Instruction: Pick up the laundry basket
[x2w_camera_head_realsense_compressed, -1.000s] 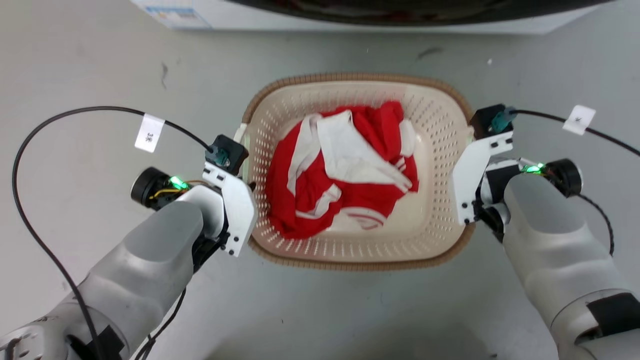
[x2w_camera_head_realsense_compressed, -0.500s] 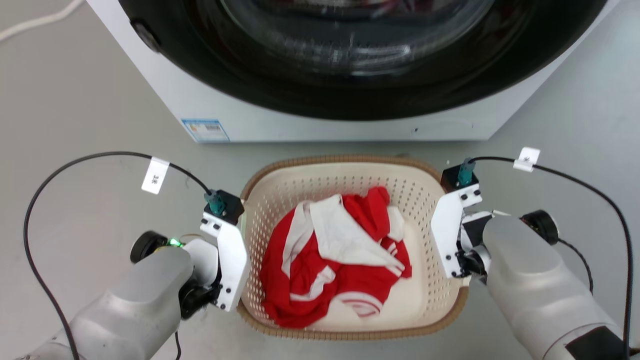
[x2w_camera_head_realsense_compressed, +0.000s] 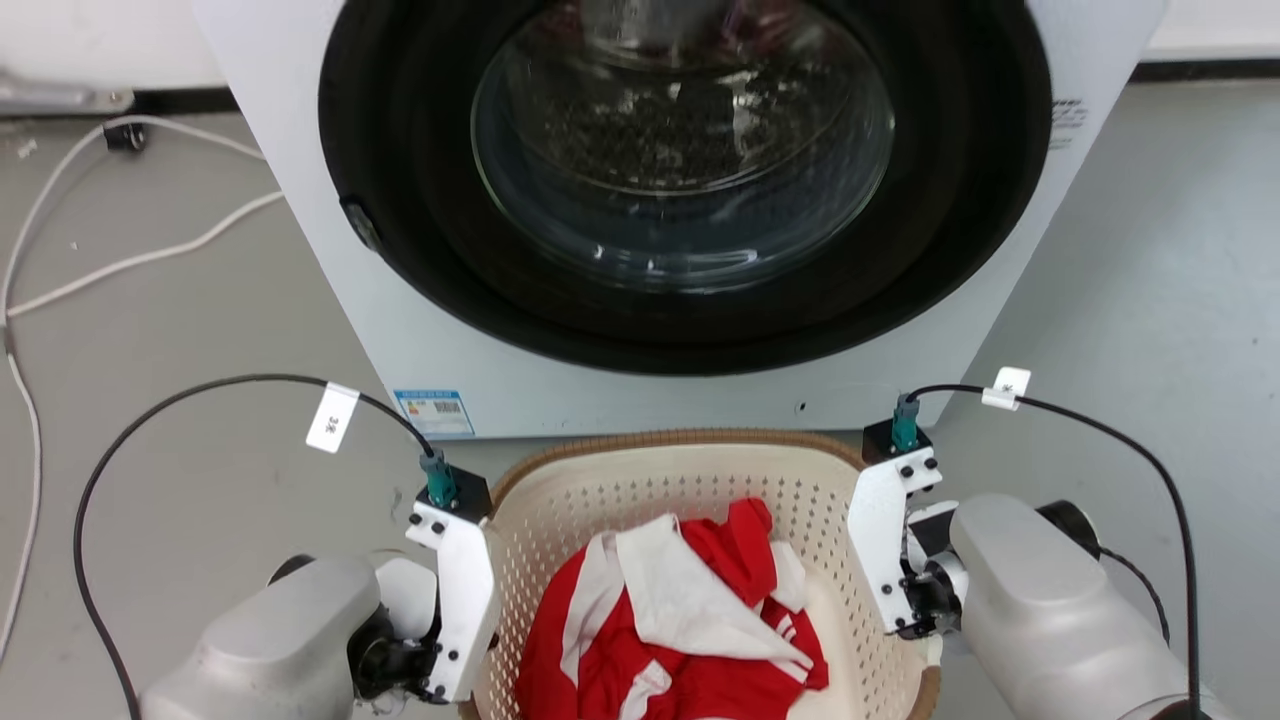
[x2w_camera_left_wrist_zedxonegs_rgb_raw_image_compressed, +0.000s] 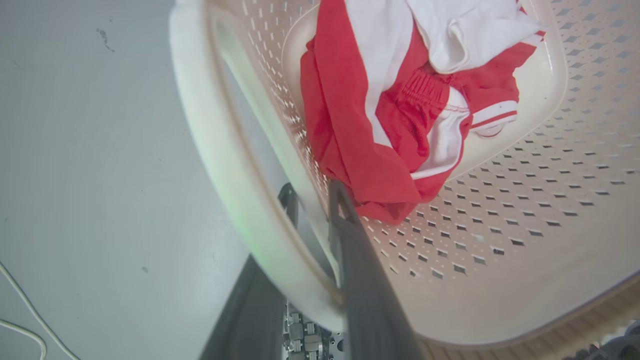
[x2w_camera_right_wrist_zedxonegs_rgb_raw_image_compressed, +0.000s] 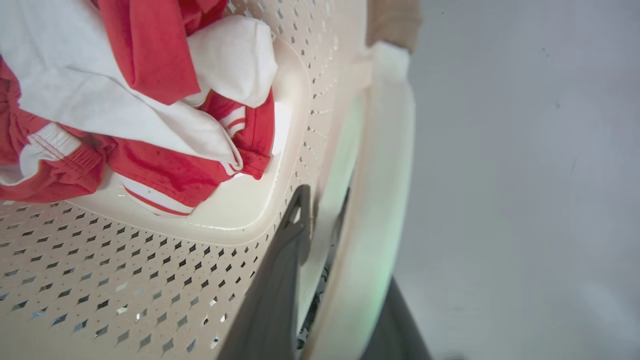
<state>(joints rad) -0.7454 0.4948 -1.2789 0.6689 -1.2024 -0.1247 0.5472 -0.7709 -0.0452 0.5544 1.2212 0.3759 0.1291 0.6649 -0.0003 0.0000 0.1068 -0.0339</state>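
Partly cropped laundry basket (x2w_camera_head_realsense_compressed: 600, 490); handles (x2w_camera_left_wrist_zedxonegs_rgb_raw_image_compressed: 215, 150) half-hide left claw (x2w_camera_left_wrist_zedxonegs_rgb_raw_image_compressed: 312, 192), right claw (x2w_camera_right_wrist_zedxonegs_rgb_raw_image_compressed: 322, 195).

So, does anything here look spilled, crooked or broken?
Nothing stands out. The laundry basket looks level between the left gripper and right gripper, each clamped on a side handle, and the red and white clothes lie inside it. Only loose white cables trail on the floor.

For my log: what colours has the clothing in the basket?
Clothing: red and white; left wrist view.
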